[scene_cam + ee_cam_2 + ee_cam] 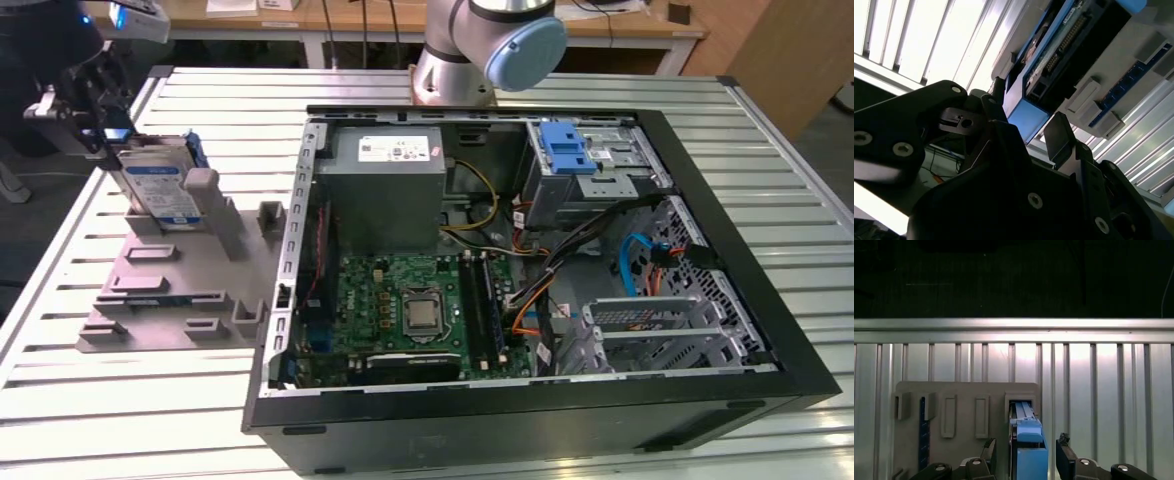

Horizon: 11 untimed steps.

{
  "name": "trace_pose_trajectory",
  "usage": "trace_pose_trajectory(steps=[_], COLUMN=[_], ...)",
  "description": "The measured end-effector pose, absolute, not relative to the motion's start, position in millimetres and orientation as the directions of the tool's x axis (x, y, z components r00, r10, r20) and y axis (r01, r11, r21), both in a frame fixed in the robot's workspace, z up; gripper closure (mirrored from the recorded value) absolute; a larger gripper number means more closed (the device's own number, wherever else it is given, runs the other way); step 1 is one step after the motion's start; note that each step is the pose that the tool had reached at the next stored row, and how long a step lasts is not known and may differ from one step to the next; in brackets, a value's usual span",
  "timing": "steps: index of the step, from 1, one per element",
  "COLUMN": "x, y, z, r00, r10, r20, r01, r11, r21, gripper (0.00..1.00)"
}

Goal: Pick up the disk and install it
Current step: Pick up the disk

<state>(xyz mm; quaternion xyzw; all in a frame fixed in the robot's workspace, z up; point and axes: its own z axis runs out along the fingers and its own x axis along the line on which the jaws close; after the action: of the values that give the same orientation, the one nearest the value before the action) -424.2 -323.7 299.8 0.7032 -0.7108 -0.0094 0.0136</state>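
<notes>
At the upper left of the exterior view, the end effector (pixel 110 135) hangs open over the disk (pixel 158 188), which stands upright in its grey holder (pixel 174 285). In the first wrist view its fingers (pixel 988 454) straddle the blue carrier untouched, so they should be centred evenly before closing.

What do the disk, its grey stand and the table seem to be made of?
The disk: silver-grey metal body, dull sheen, in a blue, likely plastic frame. The stand: matte grey plastic, perhaps printed. The table: ribbed, shiny metal, probably aluminium.
</notes>
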Motion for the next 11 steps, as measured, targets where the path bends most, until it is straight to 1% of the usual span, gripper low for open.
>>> trace_pose_trajectory(steps=[11], x=[-424.3], y=[-323.7], z=[288.4], r00=[-0.002], r10=[-1.0], r20=[0.006], r01=[-0.999], r11=[0.002], r21=[0.033], gripper=[0.41])
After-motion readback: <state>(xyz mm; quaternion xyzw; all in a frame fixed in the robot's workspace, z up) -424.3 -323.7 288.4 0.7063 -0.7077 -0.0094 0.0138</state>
